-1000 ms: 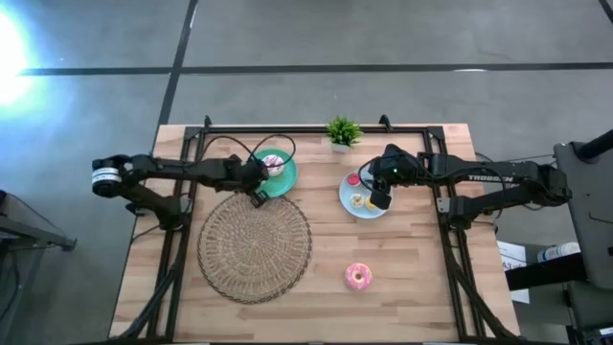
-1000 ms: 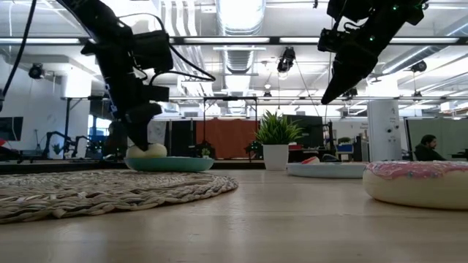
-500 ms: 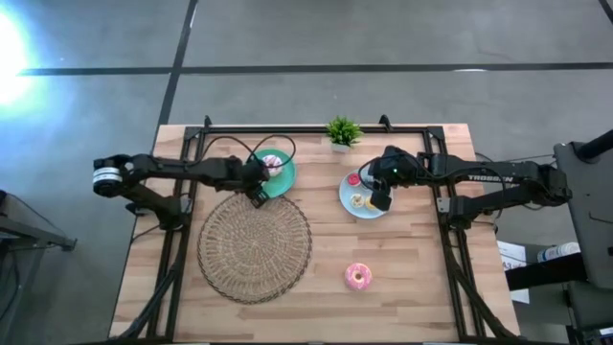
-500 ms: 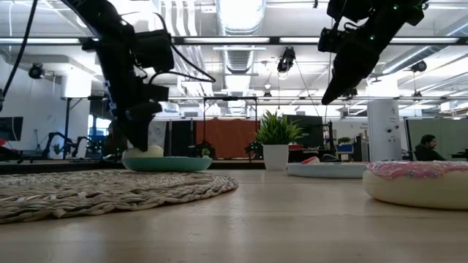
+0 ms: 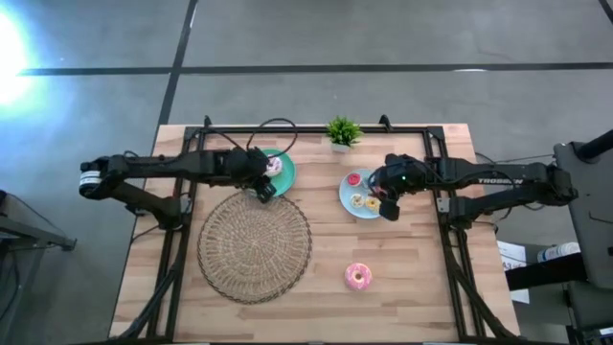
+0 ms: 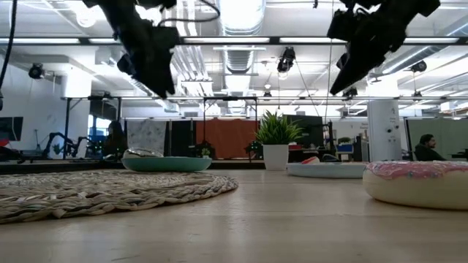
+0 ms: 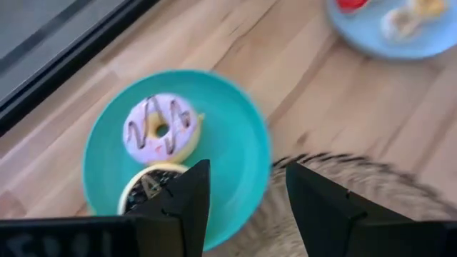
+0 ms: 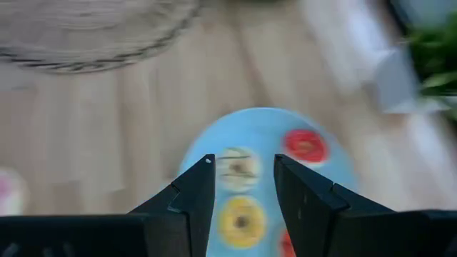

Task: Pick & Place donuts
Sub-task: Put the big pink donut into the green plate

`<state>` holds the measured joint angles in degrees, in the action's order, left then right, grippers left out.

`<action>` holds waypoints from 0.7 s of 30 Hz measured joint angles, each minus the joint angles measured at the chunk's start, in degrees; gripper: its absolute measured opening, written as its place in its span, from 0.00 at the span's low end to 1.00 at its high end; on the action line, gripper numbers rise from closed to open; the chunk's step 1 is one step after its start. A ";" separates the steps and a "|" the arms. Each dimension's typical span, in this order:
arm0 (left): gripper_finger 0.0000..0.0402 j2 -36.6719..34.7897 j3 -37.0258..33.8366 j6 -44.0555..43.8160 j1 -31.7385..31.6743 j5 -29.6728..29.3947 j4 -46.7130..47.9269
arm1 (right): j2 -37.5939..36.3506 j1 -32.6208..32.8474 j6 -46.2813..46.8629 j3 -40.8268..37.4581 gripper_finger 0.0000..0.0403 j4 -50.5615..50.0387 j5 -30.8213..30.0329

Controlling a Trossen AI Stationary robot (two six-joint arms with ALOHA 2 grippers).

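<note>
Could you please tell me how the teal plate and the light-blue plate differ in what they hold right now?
The teal plate holds two larger donuts: a pale pink drizzled donut and a dark brown donut. The light-blue plate holds several tiny donuts, including a red one and a yellow one. The teal plate sits beside the woven mat; the light-blue plate lies farther from it. Both are round and flat on the table.

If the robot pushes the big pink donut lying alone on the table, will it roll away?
Probably not. The pink donut lies flat on the wooden table, so a push would likely make it slide rather than roll. In the low view it looks wide and squat, so it seems unlikely to tip over. Whether it is soft or hard cannot be told.
</note>
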<state>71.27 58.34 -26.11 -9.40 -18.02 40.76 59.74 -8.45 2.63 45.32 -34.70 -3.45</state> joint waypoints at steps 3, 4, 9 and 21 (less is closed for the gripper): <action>0.39 -1.74 0.77 -1.23 1.61 0.60 -0.16 | -0.43 1.39 1.74 0.00 0.34 -2.60 5.80; 0.39 -2.32 0.88 -1.54 2.28 0.64 -0.29 | -0.29 1.98 2.76 0.00 0.34 -3.56 7.08; 0.39 -4.05 0.44 -3.59 6.08 0.67 -0.82 | 3.08 4.52 12.87 -1.11 0.34 -3.86 12.84; 0.39 -3.96 -0.93 -3.97 17.47 0.61 -0.32 | 15.78 22.50 32.15 0.55 0.34 0.06 9.86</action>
<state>67.31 57.41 -30.07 8.07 -17.41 40.44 75.52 14.05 34.78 45.87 -34.64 6.41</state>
